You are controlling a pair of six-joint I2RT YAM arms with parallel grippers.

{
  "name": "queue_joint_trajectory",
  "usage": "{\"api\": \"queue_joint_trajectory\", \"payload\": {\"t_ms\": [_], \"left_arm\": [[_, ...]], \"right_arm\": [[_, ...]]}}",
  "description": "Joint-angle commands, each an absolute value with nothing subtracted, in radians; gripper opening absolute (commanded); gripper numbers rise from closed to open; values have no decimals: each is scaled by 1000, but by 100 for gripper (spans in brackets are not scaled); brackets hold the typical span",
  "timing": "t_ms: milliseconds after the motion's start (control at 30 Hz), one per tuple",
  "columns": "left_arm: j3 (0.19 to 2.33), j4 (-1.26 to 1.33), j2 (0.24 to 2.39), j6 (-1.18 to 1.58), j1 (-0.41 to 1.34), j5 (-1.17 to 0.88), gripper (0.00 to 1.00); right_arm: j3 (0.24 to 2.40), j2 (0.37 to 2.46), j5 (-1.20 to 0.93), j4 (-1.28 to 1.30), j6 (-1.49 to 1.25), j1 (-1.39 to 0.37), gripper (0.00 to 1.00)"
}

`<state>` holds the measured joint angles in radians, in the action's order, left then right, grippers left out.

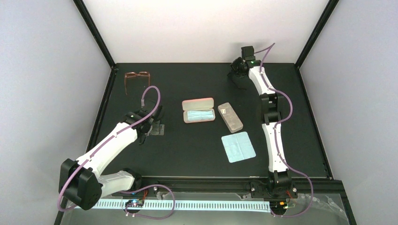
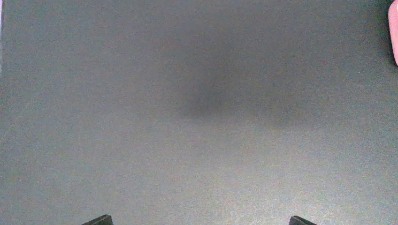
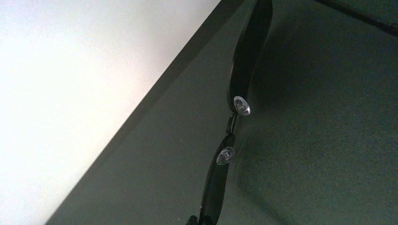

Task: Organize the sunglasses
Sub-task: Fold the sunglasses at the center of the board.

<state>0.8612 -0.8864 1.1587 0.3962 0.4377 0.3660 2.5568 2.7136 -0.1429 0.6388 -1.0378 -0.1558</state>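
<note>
The sunglasses [image 3: 244, 61], thin black frame with dark lenses and clear nose pads, show edge-on in the right wrist view. They run up from the bottom edge, where my right gripper [image 3: 206, 222] is shut on one lens just above the mat. From above, the right gripper [image 1: 236, 75] is at the far back of the table with the sunglasses [image 1: 237, 82] as a dark shape under it. My left gripper [image 1: 157, 123] is low over the mat at the left. It is open and empty, with its fingertips [image 2: 101, 220] wide apart.
An open pink case [image 1: 199, 104] with a blue cloth inside lies mid-table; its edge [image 2: 394, 28] shows in the left wrist view. A grey case [image 1: 230, 116] lies beside it and a blue cloth [image 1: 238, 146] nearer. Reddish-framed glasses [image 1: 137, 78] lie back left. The back wall [image 3: 70, 93] is close to the right gripper.
</note>
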Motion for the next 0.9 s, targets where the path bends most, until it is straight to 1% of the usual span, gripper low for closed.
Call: {"api": "queue_joint_trajectory", "payload": {"t_ms": [0, 300, 400, 600, 667, 767, 867], "left_arm": [[890, -879, 1145, 388, 429, 361, 99], [872, -855, 1084, 374, 431, 312, 99], [868, -845, 1056, 366, 431, 287, 99], [850, -811, 947, 341, 436, 227, 99], [836, -788, 907, 333, 436, 204, 99], [829, -763, 873, 317, 436, 178, 99], [935, -811, 881, 321, 435, 83, 99]], "right_arm": [[2531, 2621, -174, 697, -925, -158, 1], [2496, 2466, -331, 689, -781, -157, 1], [2427, 2377, -403, 683, -736, -162, 1], [2193, 2130, -521, 666, -597, -190, 1], [2102, 2030, -535, 670, -551, -205, 1], [1925, 1846, -590, 610, -515, -233, 1], [1763, 1684, -631, 567, -475, -280, 1]]}}
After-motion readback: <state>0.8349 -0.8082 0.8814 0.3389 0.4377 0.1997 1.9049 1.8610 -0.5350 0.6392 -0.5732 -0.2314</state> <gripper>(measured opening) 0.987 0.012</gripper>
